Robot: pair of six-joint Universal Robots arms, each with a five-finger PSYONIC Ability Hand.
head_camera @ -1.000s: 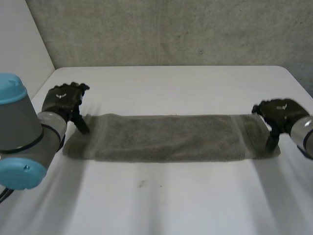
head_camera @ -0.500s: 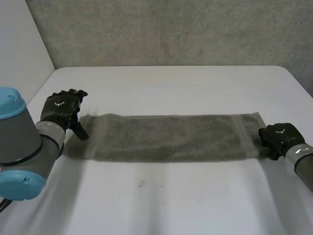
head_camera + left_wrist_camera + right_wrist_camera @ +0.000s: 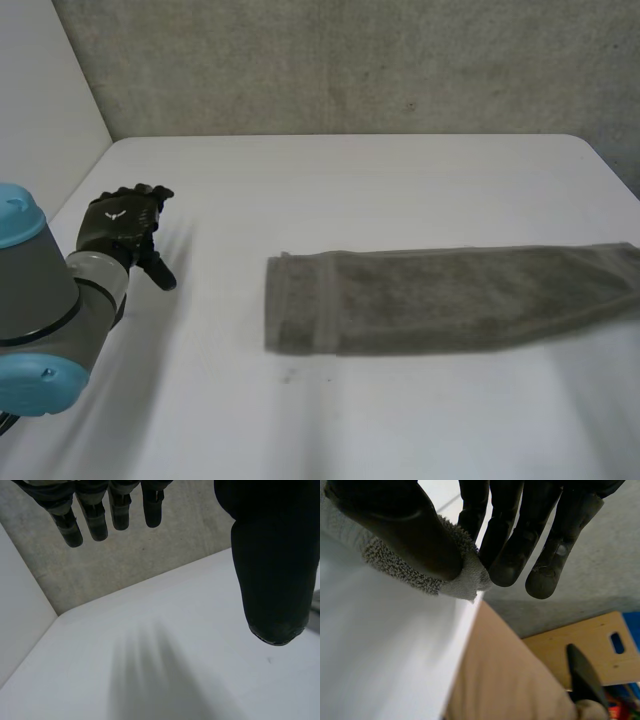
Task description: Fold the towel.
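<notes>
One grey towel (image 3: 450, 300) flat along right half of white desk (image 3: 350, 170), with an edge pinched between thumb and fingers of right hand (image 3: 512, 540). Left hand (image 3: 120, 222) released, fingers straight, over bare desk, well apart from towel. Probably soft, light, limp; best taken at corners of free short end.
</notes>
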